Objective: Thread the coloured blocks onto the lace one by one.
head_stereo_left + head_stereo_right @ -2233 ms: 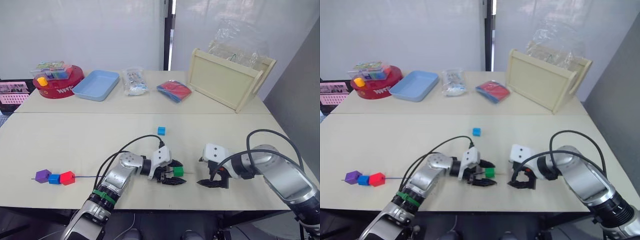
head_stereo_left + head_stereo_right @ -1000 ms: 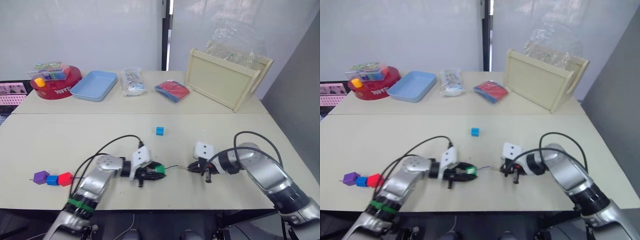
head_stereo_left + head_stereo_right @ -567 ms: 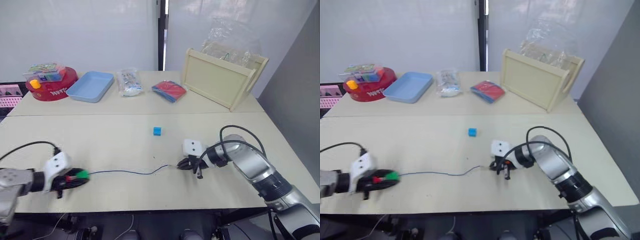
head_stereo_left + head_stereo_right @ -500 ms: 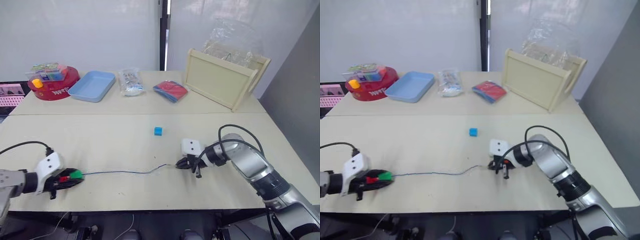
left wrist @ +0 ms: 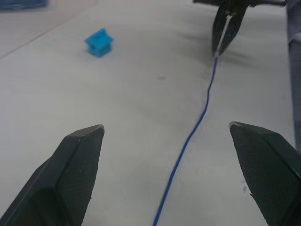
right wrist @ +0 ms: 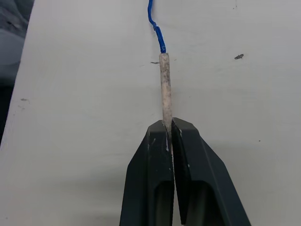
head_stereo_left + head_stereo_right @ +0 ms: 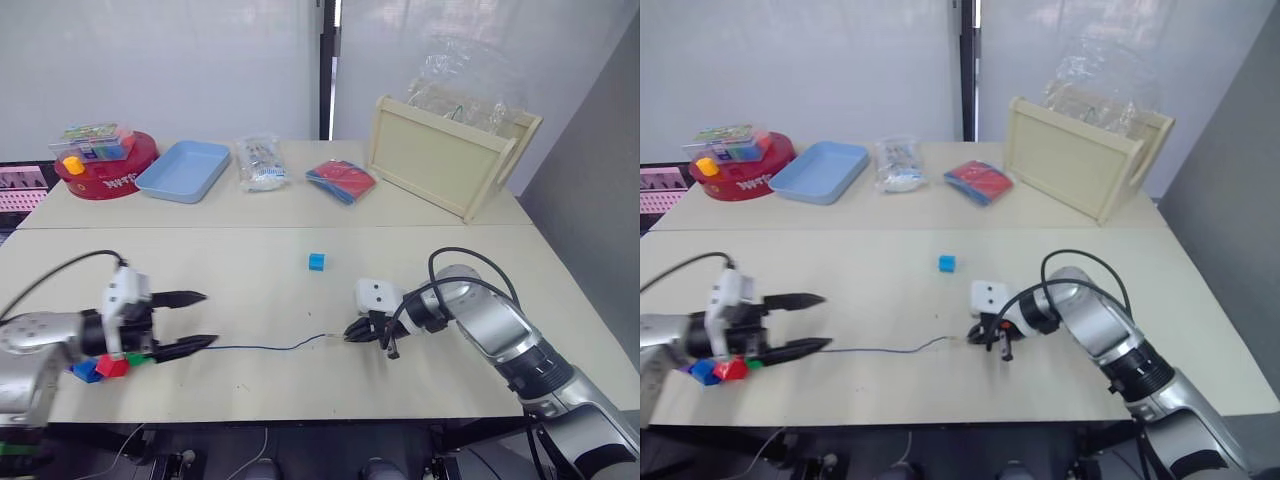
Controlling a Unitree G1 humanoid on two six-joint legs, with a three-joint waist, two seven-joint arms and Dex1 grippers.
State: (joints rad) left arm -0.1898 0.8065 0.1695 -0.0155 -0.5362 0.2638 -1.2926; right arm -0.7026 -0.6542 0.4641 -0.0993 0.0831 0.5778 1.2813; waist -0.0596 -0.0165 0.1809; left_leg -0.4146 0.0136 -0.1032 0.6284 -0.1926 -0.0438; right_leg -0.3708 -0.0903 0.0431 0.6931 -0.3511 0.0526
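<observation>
Pale and stiff, the tip of the lace [image 6: 164, 84] is pinched between the jaws of my right gripper [image 7: 362, 333], which are closed flat on its end; most of the tip sticks out free in front of them. My left gripper [image 7: 190, 320] has its jaws wide open and holds nothing; the cord passes on the counter [image 7: 300, 280] between its two fingers [image 5: 70, 179].

From the tip the blue cord runs along the near edge of the counter toward the left near corner. There the green block [image 7: 133, 358], the red block [image 7: 112, 367] and the blue block [image 7: 87, 370] sit bunched together just behind my left gripper. I cannot see the purple one. I judge these are already threaded.

The light blue block [image 7: 317, 262] lies alone near the middle of the counter, apart from the cord. I judge this is the next one. I would fetch it with the left gripper, grasp it by its side faces so the hole is free, and keep the right grip steady so the tip points straight.
</observation>
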